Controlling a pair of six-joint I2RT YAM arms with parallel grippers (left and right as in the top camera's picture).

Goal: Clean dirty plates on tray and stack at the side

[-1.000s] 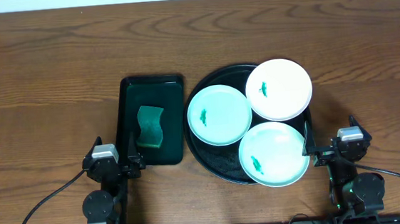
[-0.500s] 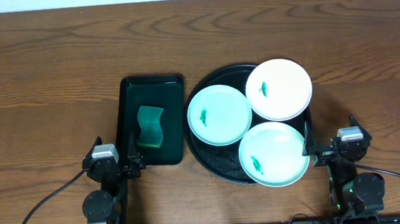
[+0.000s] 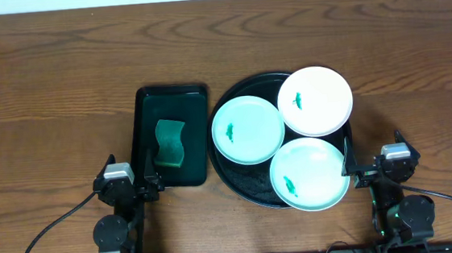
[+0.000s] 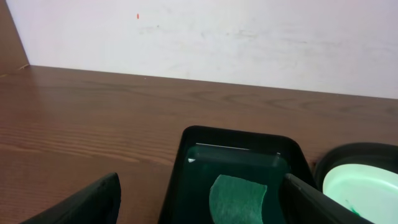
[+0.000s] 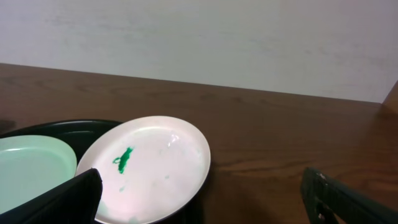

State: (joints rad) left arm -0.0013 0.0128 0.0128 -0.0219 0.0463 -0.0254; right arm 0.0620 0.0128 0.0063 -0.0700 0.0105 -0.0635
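Glossy black tray (image 3: 241,182), smooth shiny plates (image 3: 247,130), rough green sponge (image 3: 170,143), grained wooden table (image 3: 45,92).

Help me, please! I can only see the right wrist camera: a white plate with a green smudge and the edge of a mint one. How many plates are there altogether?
Observer: Three. Your white plate, a mint plate beside it and a second mint plate nearest the robot, all on the black tray.
Operator: Are the mint ones dirty too?
Observer: Yes, each has a small dark green smear near its middle.
Operator: What can we wipe them with?
Observer: A green sponge lies in a dark green rectangular tray beside the black tray, on the left arm's side.
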